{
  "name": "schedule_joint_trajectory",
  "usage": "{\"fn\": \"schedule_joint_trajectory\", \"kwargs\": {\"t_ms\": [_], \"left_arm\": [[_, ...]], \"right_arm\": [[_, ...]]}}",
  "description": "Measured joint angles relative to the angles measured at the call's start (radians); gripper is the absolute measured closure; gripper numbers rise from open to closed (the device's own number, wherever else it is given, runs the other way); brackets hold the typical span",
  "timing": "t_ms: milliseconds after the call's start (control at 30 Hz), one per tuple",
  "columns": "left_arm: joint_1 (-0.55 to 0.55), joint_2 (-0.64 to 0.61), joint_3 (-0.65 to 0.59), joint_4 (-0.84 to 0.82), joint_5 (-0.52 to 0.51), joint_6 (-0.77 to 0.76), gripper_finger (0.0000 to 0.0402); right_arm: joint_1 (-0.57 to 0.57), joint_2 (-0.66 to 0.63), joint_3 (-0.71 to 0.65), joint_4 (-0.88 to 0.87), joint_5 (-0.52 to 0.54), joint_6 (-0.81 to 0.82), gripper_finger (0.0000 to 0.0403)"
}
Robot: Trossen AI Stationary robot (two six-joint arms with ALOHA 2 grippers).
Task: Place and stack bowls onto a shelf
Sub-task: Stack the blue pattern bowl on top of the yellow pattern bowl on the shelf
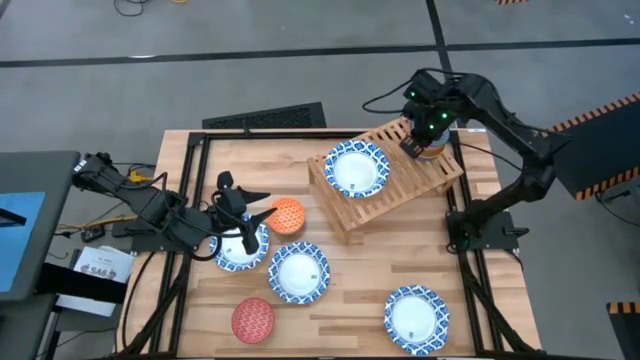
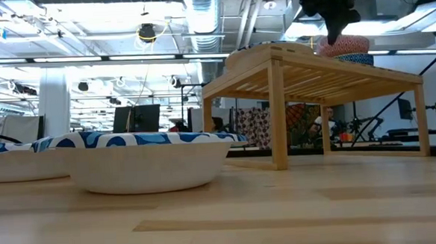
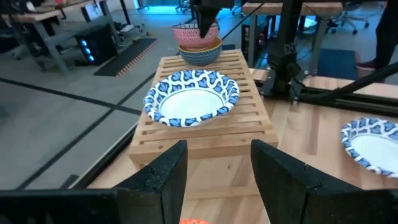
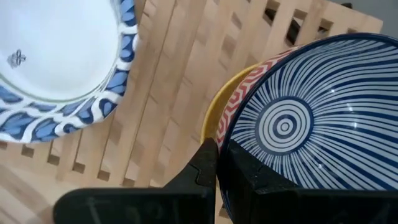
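1. Nearest the table's front edge sit a small red bowl [image 1: 253, 319] on the left and a wide blue-and-white bowl [image 1: 416, 317] on the right.
2. Just behind, another blue-and-white bowl [image 1: 298, 272] rests near the table's middle.
3. The left gripper [image 1: 247, 215] hovers over a third blue-and-white bowl [image 1: 241, 248] on the left side. Its fingers [image 3: 283, 174] are partly open and hold nothing.
4. A small orange bowl [image 1: 288, 216] sits just beside that gripper.
5. Farther back, the slatted wooden shelf [image 1: 415, 180] stands angled on the table. A wide blue-and-white bowl [image 1: 355, 168] rests on its left part.
6. At the shelf's far right end is a stack of small bowls: blue-grey and yellow below, and on top a bowl with a red outside and blue-striped inside [image 4: 298, 130].
7. The right gripper [image 4: 219, 163] is closed on the rim of that top bowl, one finger inside and one outside.
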Motion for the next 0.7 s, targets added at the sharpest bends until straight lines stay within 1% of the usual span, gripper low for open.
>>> {"fn": "schedule_joint_trajectory", "kwargs": {"t_ms": [100,200,300,433,533,700], "left_arm": [[0.0,0.0,0.0,0.0,0.0,0.004,0.0239],[0.0,0.0,0.0,-0.002,0.004,0.004,0.0239],[0.0,0.0,0.0,-0.003,0.004,0.016,0.0239],[0.0,0.0,0.0,-0.003,0.004,0.025,0.0239],[0.0,0.0,0.0,-0.003,0.004,0.037,0.0239],[0.0,0.0,0.0,-0.003,0.003,0.049,0.0239]], "right_arm": [[0.001,0.005,0.001,-0.001,0.002,0.016,0.0367],[0.018,0.03,0.001,0.0,0.002,0.068,0.0367],[0.028,0.046,0.001,0.0,0.006,0.072,0.0367],[0.048,0.082,0.0,-0.001,0.038,0.078,0.0367],[0.055,0.09,0.001,0.001,0.059,0.089,0.0367],[0.055,0.096,0.001,0.0,0.062,0.092,0.0367]]}}
